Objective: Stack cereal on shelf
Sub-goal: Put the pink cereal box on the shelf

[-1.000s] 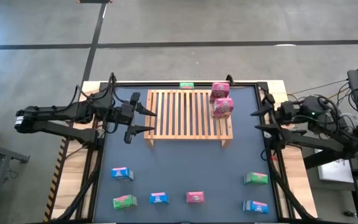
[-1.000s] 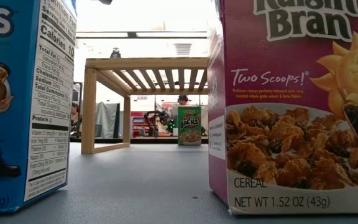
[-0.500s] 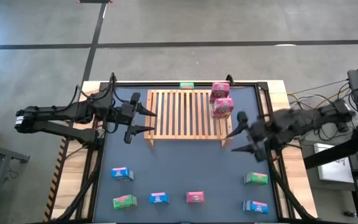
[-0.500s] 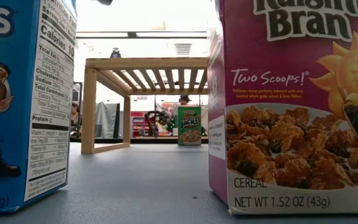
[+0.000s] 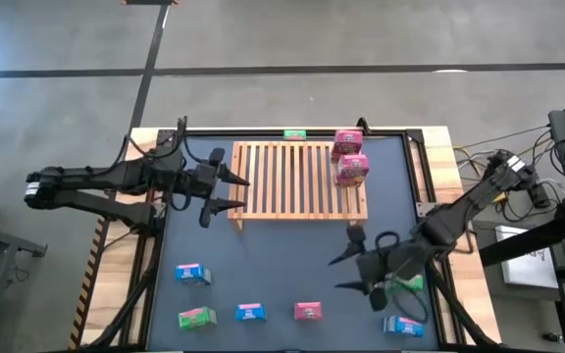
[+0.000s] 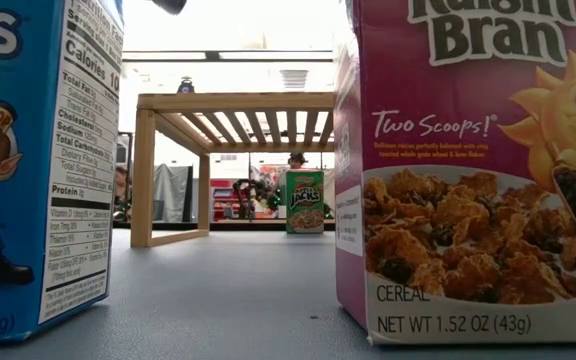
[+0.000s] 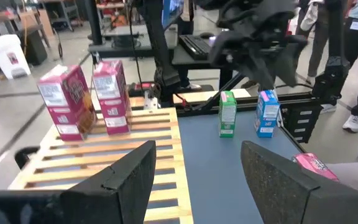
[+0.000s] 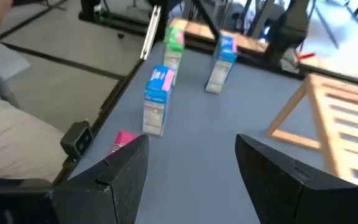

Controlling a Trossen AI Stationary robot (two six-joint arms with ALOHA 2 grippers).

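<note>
From above, your right gripper [image 5: 359,272], jaws spread and empty, hangs lower right, having swung down from the table's right edge; the small green cardboard cereal box [image 5: 407,283] lies just to its right. Two pink cereal boxes [image 5: 349,157] stand on the slatted light-wood shelf [image 5: 292,181].

Your left gripper [image 5: 226,191], parted and empty, waits at the shelf's left end.
</note>
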